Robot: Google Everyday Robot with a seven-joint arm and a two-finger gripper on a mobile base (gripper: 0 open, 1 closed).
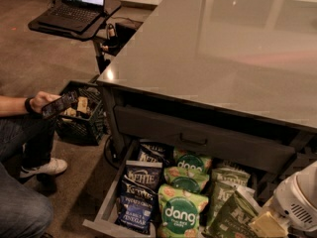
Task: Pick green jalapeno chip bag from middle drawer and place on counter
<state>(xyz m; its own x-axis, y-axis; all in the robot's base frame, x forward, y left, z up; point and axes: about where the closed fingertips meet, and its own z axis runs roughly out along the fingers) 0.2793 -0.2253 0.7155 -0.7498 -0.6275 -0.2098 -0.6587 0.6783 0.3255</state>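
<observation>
Carefully now: my tool (275, 219) sits low at the right end of the open drawer (106, 216), against the tilted green jalapeno chip bag (232, 217); whether it grips, I cannot tell. I'd lift straight up, clear of the Kettle bags (133, 192) and dang bags (181, 213), toward the table (223, 58).

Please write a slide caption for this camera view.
Gripper at lower right, beside a green chip bag in the open drawer.

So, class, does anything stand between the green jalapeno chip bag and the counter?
Only the closed upper drawer and counter edge, which it must rise past. The gripper is at the green jalapeno chip bag, lower right.
</observation>
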